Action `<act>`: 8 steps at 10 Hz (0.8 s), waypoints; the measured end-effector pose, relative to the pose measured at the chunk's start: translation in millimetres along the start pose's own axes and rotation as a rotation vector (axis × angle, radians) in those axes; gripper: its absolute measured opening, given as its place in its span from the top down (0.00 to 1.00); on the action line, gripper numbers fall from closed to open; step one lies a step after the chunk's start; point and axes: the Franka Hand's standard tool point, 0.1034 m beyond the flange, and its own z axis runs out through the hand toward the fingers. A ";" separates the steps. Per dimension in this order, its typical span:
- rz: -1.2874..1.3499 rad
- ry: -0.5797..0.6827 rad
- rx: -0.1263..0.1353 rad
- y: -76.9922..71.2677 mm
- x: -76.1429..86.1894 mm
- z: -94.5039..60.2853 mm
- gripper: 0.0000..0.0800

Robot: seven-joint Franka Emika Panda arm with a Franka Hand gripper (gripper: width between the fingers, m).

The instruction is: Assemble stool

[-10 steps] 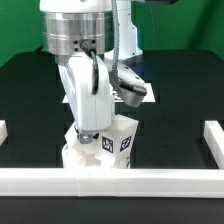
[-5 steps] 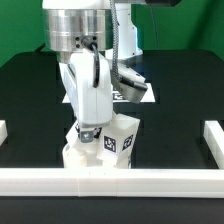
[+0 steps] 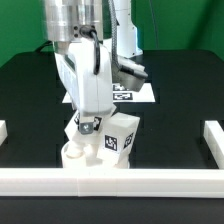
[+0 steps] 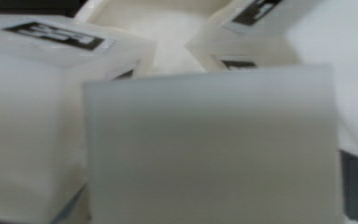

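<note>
A stiff, light-looking plastic leg (image 3: 122,137) is clamped by the half-open gripper (image 3: 88,128), best held across flat faces.

Since the earlier pictures, the robot arm (image 3: 88,75) has turned and risen slightly, its metal collar now higher and partly out of frame. More of the marker board (image 3: 138,94) shows behind it. The pincer (image 3: 86,124) has twisted on the stool leg (image 3: 118,136), now showing a tag.
</note>
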 end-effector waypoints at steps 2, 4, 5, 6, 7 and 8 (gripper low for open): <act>-0.012 -0.001 0.011 -2.7 0.7 -6.0 0.58; -0.006 -0.011 0.002 -4.2 -1.3 -6.1 0.58; -0.009 -0.011 0.002 -4.0 -1.2 -5.5 0.58; -0.007 -0.008 0.003 -4.7 -2.3 -4.9 0.58; -0.012 -0.002 0.013 -7.8 -5.7 -5.4 0.58; -0.025 -0.002 0.028 -11.9 -4.4 -12.8 0.58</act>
